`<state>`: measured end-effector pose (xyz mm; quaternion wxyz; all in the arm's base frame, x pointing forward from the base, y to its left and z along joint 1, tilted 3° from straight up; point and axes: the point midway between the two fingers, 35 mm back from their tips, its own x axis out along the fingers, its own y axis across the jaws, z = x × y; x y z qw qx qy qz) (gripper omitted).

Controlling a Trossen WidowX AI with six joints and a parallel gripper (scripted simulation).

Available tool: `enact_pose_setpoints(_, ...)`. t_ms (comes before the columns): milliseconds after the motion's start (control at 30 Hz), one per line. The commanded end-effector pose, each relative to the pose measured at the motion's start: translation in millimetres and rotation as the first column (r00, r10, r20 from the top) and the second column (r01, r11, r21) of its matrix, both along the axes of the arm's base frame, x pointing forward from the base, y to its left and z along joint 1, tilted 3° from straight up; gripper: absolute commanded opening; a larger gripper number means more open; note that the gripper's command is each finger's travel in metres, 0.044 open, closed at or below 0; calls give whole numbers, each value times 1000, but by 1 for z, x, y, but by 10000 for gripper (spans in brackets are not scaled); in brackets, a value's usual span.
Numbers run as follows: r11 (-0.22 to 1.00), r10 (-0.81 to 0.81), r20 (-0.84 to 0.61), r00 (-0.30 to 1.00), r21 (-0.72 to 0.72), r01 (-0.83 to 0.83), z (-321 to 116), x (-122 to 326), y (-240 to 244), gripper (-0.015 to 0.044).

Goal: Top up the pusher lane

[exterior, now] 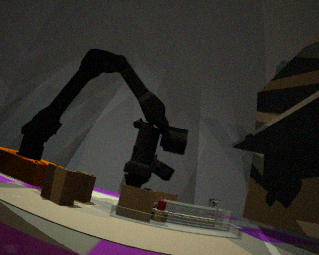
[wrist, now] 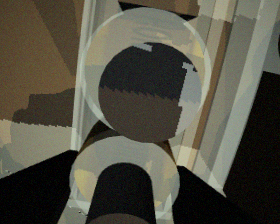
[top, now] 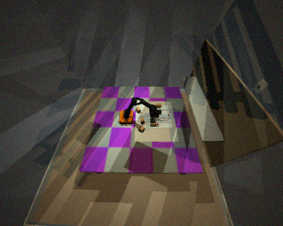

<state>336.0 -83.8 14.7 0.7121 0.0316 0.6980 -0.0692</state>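
Note:
In the wrist view my gripper (wrist: pixel 126 167) is shut on a clear jar with a dark lid (wrist: pixel 121 206), which fills the lower middle between the two black fingers. Just ahead of it a second, matching clear jar (wrist: pixel 146 75) stands in the pale-railed lane (wrist: pixel 215 97); the two jars look close together, and I cannot tell if they touch. In the exterior view the gripper (exterior: pixel 139 180) hangs straight down over the near end of the clear lane tray (exterior: pixel 189 215). In the top view the arm (top: pixel 141 106) reaches over the lane (top: pixel 162 116). The pusher plate is hidden.
A brown box (exterior: pixel 136 203) stands at the lane's near end with a small red-topped object (exterior: pixel 161 204) beside it. Two brown blocks (exterior: pixel 66 183) sit to the left, near the arm's orange base (exterior: pixel 14 163). Small loose items (top: pixel 142 126) lie in front of the base.

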Motion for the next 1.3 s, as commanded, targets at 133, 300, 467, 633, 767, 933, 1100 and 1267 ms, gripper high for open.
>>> enact_pose_setpoints(133,1000,0,18,1000,-5,0,1,3,-1,0)
enact_pose_setpoints(300,1000,0,18,1000,-4,0,0,2,-1,0)
enact_pose_setpoints(467,1000,0,17,1000,-4,0,0,1,-1,0)
enact_pose_setpoints(633,1000,0,17,1000,-4,0,0,0,-1,0)
enact_pose_setpoints(767,1000,0,17,1000,-4,0,0,-1,0,0)
enact_pose_setpoints(933,1000,0,17,1000,-4,0,0,-1,0,0)
enact_pose_setpoints(1100,1000,0,17,1000,-4,0,0,-2,0,0)
enact_pose_setpoints(1267,1000,0,17,1000,-4,0,0,-3,0,0)
